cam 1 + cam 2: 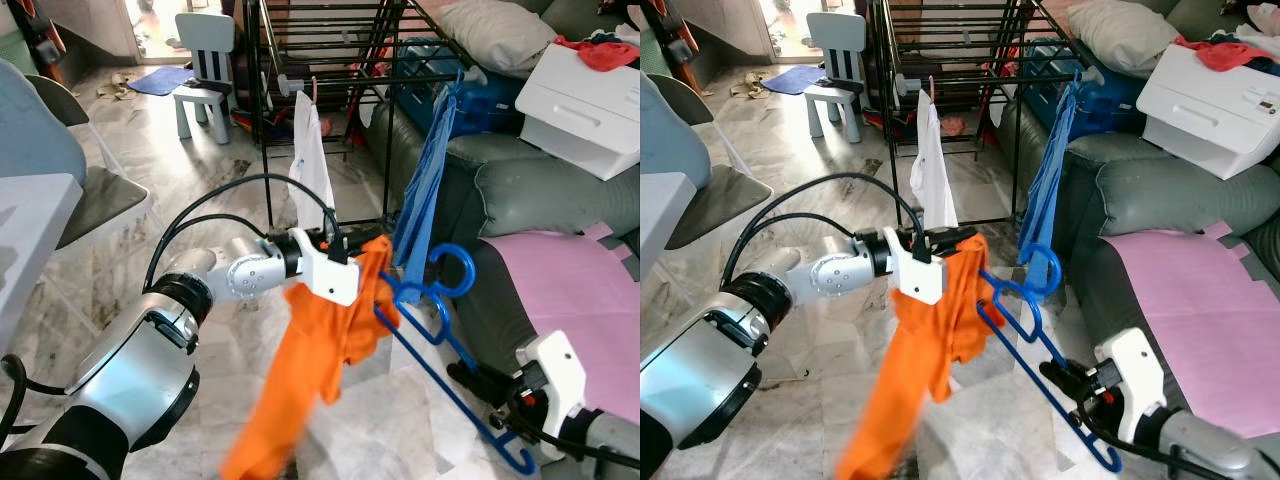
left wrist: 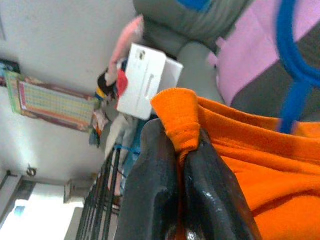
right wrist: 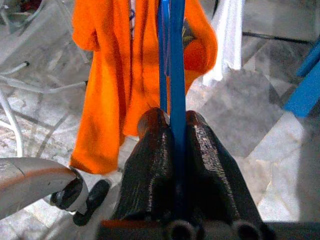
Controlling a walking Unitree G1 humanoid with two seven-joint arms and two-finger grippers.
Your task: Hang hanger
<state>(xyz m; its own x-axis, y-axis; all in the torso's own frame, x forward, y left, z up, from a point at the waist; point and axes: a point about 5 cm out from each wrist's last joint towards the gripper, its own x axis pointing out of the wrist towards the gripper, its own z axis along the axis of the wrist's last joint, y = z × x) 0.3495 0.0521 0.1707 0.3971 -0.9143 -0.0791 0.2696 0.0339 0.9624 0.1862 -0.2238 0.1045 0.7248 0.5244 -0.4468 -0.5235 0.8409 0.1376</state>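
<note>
Honestly, left gripper (image 1: 345, 262) pinches orange shirt (image 1: 320, 350), right gripper (image 3: 172, 127) clamps blue hanger (image 1: 440, 330); shirt could slide off the tilted hanger.

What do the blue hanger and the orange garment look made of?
Blue hanger: probably moulded plastic, one smooth, slightly glossy colour, thin rounded bars; right gripper is shut on it. Orange garment: soft matte knit, likely cotton or a blend; it drapes limply, with a stitched hem pinched in the left gripper.
</note>
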